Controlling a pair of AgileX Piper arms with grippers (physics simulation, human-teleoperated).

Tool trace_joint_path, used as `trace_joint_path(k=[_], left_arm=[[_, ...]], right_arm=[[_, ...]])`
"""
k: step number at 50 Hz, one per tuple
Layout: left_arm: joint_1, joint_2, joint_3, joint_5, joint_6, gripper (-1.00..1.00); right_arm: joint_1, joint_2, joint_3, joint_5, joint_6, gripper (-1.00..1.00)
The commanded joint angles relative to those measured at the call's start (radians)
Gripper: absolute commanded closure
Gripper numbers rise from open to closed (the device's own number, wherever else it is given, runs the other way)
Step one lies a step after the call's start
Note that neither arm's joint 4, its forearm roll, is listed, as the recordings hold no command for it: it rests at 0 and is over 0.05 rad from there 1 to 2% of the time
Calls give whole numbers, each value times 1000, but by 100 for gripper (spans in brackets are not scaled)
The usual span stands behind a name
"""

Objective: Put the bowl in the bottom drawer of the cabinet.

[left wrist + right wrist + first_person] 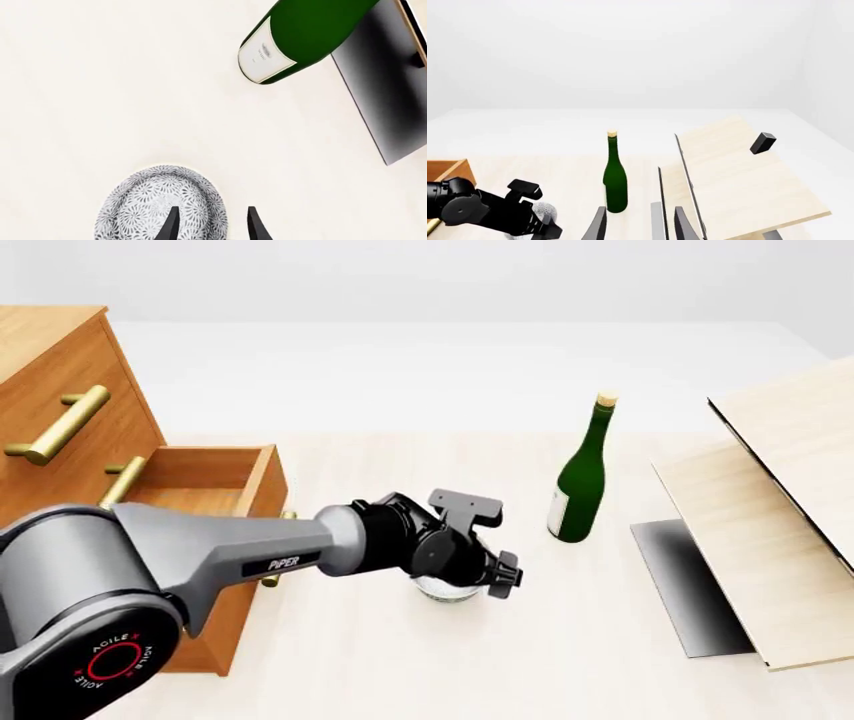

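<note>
Bowl point(157, 205): small, round, white with blue-grey speckle; upright on the pale table point(534, 640), in front of the cabinet, just right of the bottom drawer, largely hidden in the front view beneath the left arm's wrist

Left gripper point(212, 225): directly above the bowl, pointing down; fingers parted, one fingertip point(171, 225) over the bowl's inside, the other outside its rim; whether they touch the rim cannot be told

Bottom drawer point(220, 480): orange-brown wood, pulled out, interior open to view; brass handle partly hidden behind the arm

Cabinet point(60, 390): orange-brown chest at the table's left, brass bar handles on the upper fronts

Right gripper point(639, 225): raised well apart from the bowl, fingers parted, nothing between them

Wine bottle point(582, 475): green glass, pale label, standing upright to the right of the bowl, apart from it

Pale wooden box point(774, 510): light wood with dark edge, at the table's right side, to the right of the bottle
</note>
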Motion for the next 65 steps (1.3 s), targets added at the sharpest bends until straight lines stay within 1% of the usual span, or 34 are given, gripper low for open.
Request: trace_joint_path(k=[1,5,10,30,55,56,60,65], left_arm=[[-6,-1,13,-13,-11,-100],[-18,-6,27,-25,-20,-100],[-9,0,24,-26,-18,-100],[-23,2,40,-46,-34,-100],[-18,4,38,-50,-29,-100],[-13,6,34,-48,-25,100],[2,10,18,-35,-8,100],[12,10,12,-33,-3,100]], right_arm=[[0,0,0,0,0,-100],[0,0,0,0,0,-100],[0,0,0,0,0,-100],[0,0,0,0,0,-100],[0,0,0,0,0,-100],[0,0,0,0,0,-100],[0,0,0,0,0,-100],[0,0,0,0,0,-100]])
